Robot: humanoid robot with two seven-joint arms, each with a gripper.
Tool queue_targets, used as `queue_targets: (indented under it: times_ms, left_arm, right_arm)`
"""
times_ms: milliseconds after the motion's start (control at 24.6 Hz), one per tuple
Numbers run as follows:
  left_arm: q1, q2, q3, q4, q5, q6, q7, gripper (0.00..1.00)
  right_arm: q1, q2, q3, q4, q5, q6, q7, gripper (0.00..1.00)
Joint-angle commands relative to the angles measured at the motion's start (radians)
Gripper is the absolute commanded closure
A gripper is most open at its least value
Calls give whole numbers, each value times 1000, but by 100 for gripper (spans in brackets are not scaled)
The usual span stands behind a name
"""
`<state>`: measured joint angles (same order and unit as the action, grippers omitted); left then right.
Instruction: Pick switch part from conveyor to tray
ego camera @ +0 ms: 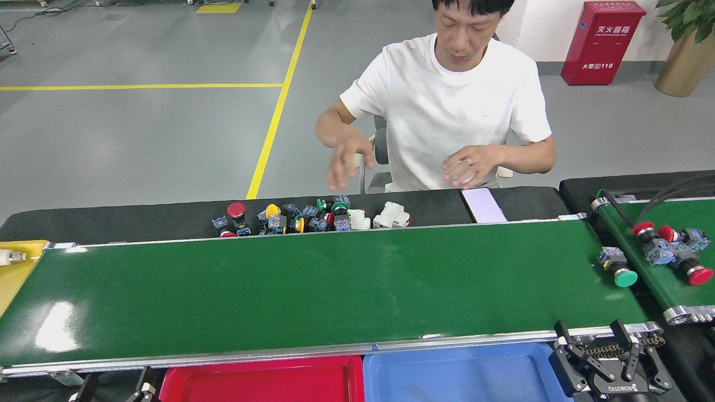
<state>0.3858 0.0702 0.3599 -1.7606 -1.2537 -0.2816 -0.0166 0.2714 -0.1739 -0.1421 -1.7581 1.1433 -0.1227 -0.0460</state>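
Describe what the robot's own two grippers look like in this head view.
The right gripper is black, with jointed linkage fingers, a strip of chain-like links across it and white ROBOTIQ lettering on its base. Of the left gripper, only two dark fingers with pale tips poke up at the bottom edge; no markings are visible there.

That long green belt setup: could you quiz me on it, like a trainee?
1. True or false: the green-capped switch part lies at the right end of the conveyor.
2. Which two tray colours sit below the near rail? A) red and blue B) yellow and black C) green and white
3. Fill in: the pile of spare switches lies on the ____ table edge beyond the belt, in front of the person.

Key:
1. True.
2. A: the red tray beside the blue tray, both empty.
3. Black.

The right gripper waits open by the blue tray.
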Motion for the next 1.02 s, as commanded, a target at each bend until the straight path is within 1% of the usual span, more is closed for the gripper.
queue_targets:
  times_ms: [0,81,122,203,325,365,447,487,569,690,772,853,975]
  left_arm:
    - [-4,10,11,-14,2,-4,27,0]
    - [2,19,1,-14,-1,-5,89,0]
    - [4,19,7,-14,0,-8,95,0]
    - [-1,-4,17,-14,5,-11,107,0]
    - [2,-7,25,-14,39,-28,99,0]
    - [2,-9,27,-14,54,-48,99,0]
    - [-2,5,31,-14,79,-128,99,0]
    - [-2,-9,40,-14,91,-157,103,0]
    - [2,-12,50,-14,108,-176,99,0]
    - [-4,-13,45,-14,97,-154,92,0]
    - [-12,-9,42,-14,48,-91,84,0]
    - [-13,-12,41,-14,-49,-50,76,0]
    - [-15,-12,41,-14,-116,-8,73,0]
  right_arm:
    - [-1,2,-5,-12,-2,0,-9,1]
    - [-1,2,-5,-14,-4,-2,-9,1]
    - [0,2,-5,-12,-2,-2,-9,1]
    - [0,4,-5,-12,-2,-2,-9,1]
    - [0,8,-5,-14,-2,-2,-9,1]
    - [0,8,-5,-14,-2,-2,-9,1]
    - [-1,10,-5,-14,-4,-2,-5,1]
    - [-1,14,-5,-14,-2,0,-2,1]
    - [-6,27,-4,-12,-2,6,28,1]
    - [-29,28,-5,-11,-1,20,115,1]
    - [-63,25,-1,-3,12,48,150,2]
    - [-103,27,1,18,47,89,167,2]
    - [-164,28,41,75,93,143,170,2]
